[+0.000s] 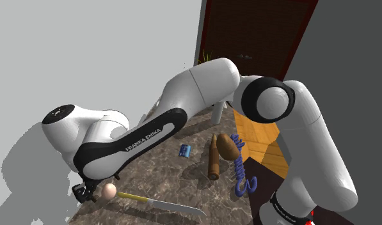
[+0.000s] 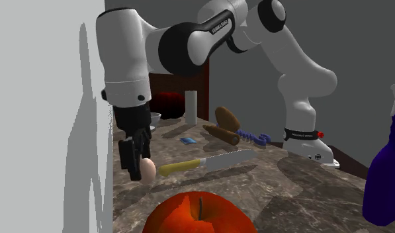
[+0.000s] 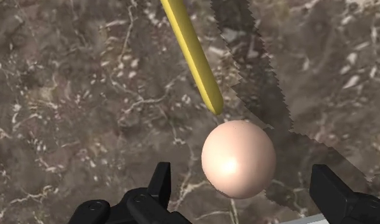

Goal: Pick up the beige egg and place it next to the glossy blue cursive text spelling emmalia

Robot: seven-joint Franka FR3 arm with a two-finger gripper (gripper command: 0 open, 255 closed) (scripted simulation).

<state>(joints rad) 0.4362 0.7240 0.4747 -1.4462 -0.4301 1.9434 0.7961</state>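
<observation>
- Black gripper (image 3: 242, 188) is held wide open just above the dark marbled counter (image 3: 67, 95), with nothing gripped; it is seen low at the shoulder view's left (image 1: 87, 190) and pointing down beside the grey wall in the second exterior view (image 2: 136, 162).
- The beige egg (image 3: 238, 159) is seen between the two fingers (image 3: 160, 181), clear of both and nearer one of them.
- The egg (image 1: 109, 190) is set on the counter (image 1: 157, 169), just beside the fingertips, at the end of the yellow handle of a knife (image 1: 160, 203).
- In the second exterior view the egg (image 2: 147, 169) is partly covered by the fingers, and the knife (image 2: 206, 162) is laid away from it across the counter (image 2: 288, 192).
- In the wrist view the knife handle (image 3: 191, 54) is almost touched by the egg.
- The glossy blue cursive text (image 1: 240, 167) is laid well apart from the egg, near the counter's edge beside the arm's base; it is also seen past the knife (image 2: 253, 138).
- A brown potato (image 1: 226, 147) and a brown bottle (image 1: 214, 160) are laid just beside the text.
- A small blue object (image 1: 185, 151) is laid between the knife and the bottle.
- A red apple (image 2: 199, 215) is seen in the second exterior view's foreground.
</observation>
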